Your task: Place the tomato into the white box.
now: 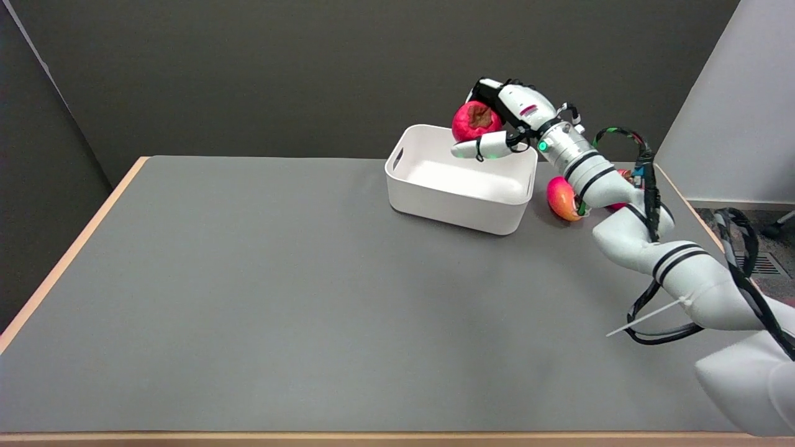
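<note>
We noted the right hand [497,124] holding the tomato [474,120] in the air, fingers [472,148] wrapped around it, over the far right part of the white box [458,180]. Pick-up and lift looked done; what was left, in our judgement, was lowering and letting go. The box sat empty on the tabletop [279,298]. An orange-red fruit [561,198] lay just right of the box. Another red thing behind the arm was mostly hidden; we could not tell what it was. Contact on the tomato's far side was not visible.
</note>
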